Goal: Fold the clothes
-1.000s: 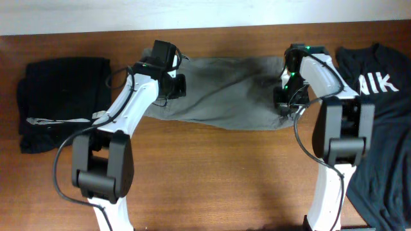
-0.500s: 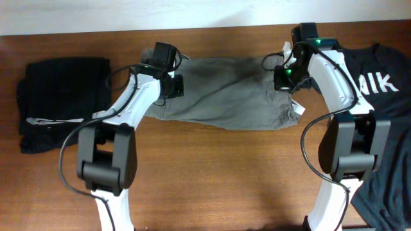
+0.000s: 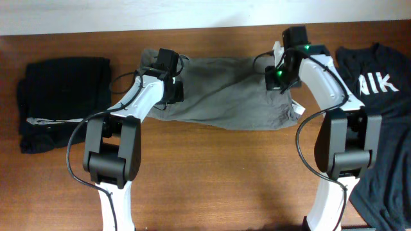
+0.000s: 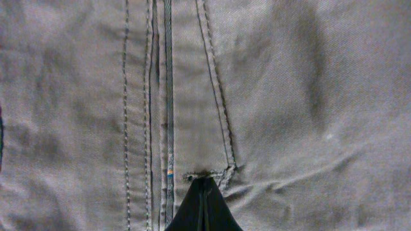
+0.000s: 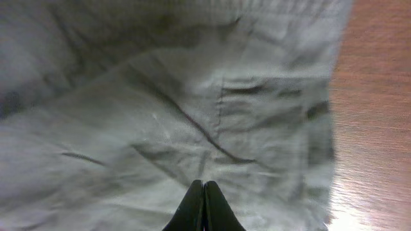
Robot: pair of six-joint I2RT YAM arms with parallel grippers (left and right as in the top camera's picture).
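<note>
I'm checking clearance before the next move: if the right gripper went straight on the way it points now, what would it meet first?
The grey shorts: the shut right gripper points straight into their creased fabric, left of a stitched pocket seam. How near the cloth lies is unclear, and it may already touch.

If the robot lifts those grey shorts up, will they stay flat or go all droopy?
Probably droopy: the shorts lie wrinkled, and the cloth puckers where the left claw touches it. They likely feel light for their size, since the fabric looks thin and woven. They seem tough rather than fragile, with rows of stitched seams.
</note>
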